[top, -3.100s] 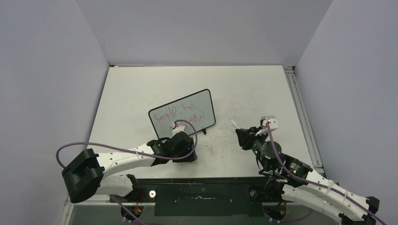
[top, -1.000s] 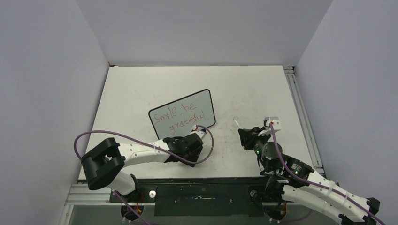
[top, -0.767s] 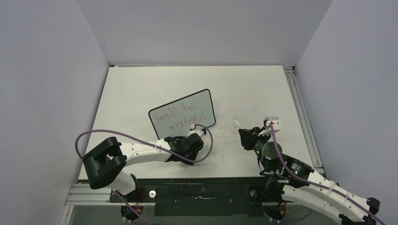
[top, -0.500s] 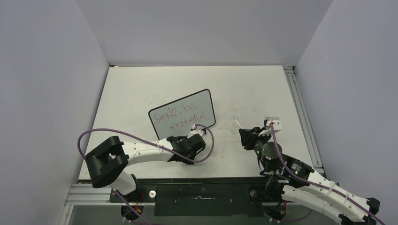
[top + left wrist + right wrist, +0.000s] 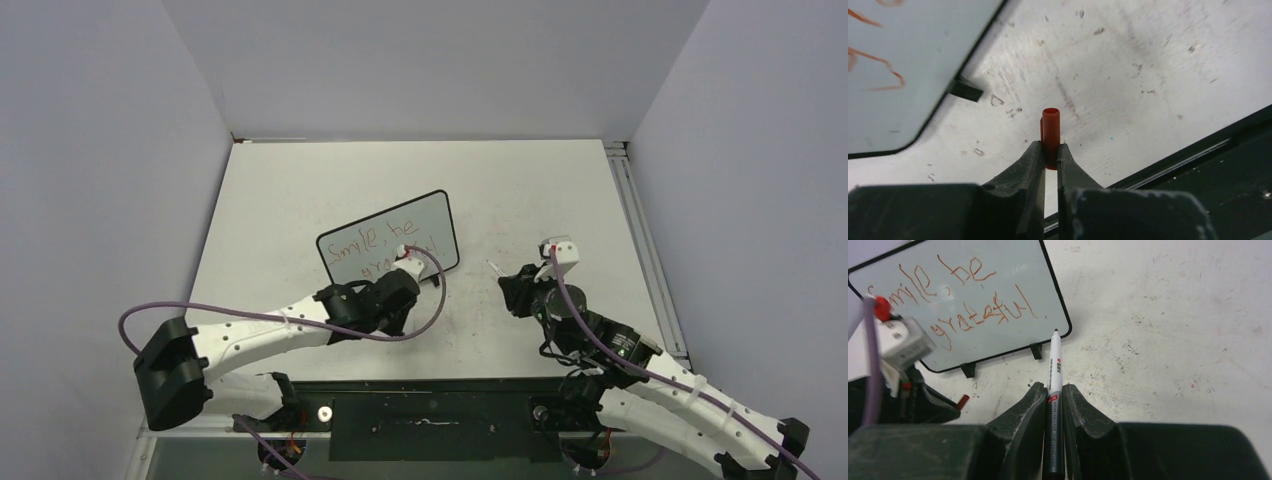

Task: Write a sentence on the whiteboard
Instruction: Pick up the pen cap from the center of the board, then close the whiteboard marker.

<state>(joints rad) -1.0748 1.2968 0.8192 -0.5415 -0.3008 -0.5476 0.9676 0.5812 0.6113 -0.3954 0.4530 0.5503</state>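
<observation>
— Where's the whiteboard [image 5: 388, 238]?
— On the table [image 5: 540, 190], left of centre. The sentence [image 5: 963, 300], in red, reads "Smile, be grateful".
— And the claws?
— The left gripper [image 5: 1050, 147] is clenched on a red marker cap [image 5: 1051, 131], with the board at its 10 o'clock. The right gripper [image 5: 1054, 389] grasps the uncapped marker pen [image 5: 1055, 360], its tip at 12 o'clock near the board's corner.

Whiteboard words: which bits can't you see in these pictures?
Top view: the camera box on the left arm covers the middle of "grateful" on the whiteboard.
Left wrist view: the picture's edge cuts off all but a few red strokes.
Right wrist view: the left arm's cable and its red plug cover the start of "Smile".
</observation>
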